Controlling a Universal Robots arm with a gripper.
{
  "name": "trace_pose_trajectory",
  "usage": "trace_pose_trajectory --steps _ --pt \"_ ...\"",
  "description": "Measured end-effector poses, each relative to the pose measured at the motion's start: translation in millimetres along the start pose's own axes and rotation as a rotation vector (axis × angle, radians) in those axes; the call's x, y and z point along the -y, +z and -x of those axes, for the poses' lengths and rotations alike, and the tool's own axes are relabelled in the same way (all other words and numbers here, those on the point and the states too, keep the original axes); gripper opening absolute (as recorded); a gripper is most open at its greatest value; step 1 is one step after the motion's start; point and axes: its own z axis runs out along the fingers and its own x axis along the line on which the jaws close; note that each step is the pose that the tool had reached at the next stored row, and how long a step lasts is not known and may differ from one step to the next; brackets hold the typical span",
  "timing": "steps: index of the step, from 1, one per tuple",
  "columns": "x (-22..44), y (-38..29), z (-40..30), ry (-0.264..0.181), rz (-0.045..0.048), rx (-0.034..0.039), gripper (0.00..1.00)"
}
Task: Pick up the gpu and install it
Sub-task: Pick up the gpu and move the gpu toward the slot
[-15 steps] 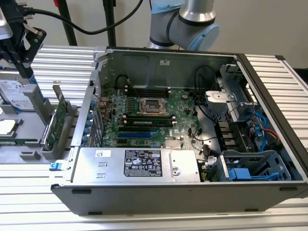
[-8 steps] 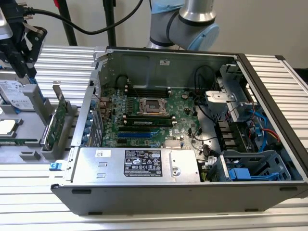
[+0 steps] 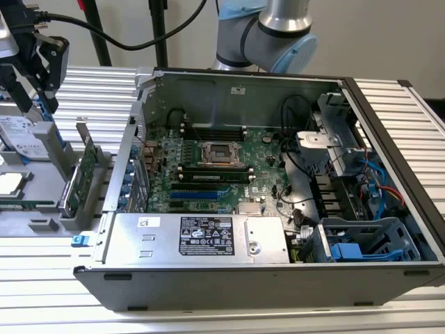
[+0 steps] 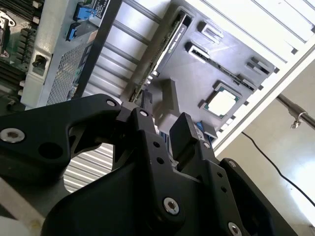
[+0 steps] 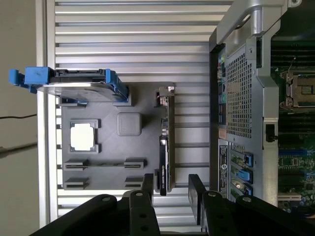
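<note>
Well outside the open computer case (image 3: 229, 289), the gpu (image 3: 85, 170) stands on edge in a slot of a gray tray (image 3: 42, 224), at the exterior view's left. Its green board faces the camera there, and its silver bracket pokes up at the far end. In the first wrist view the gpu (image 5: 165, 142) appears as a thin strip along the tray's (image 5: 110, 150) side nearest the case; in the second wrist view it (image 4: 172, 42) runs along the tray's edge.

The gripper (image 3: 35, 83) hangs above the tray with its two black fingers spread wide and nothing between them. In the first wrist view the gripper (image 5: 172, 189) straddles the line of the gpu's near end; I cannot tell any contact.

Also on the tray sit a hard drive (image 5: 74, 84) in a blue frame and a square processor chip (image 5: 82, 136). Inside the case lies a green motherboard (image 3: 208, 174). Everything rests on a ribbed metal table (image 3: 42, 257).
</note>
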Motion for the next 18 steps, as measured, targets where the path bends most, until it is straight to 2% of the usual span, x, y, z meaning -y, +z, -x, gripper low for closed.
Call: trace_pose_trajectory --steps 5,18 --pt "0.0 0.2 0.0 0.0 -0.0001 0.0 1.0" --pt "0.9 6.6 0.0 0.0 -0.0004 0.0 1.0"
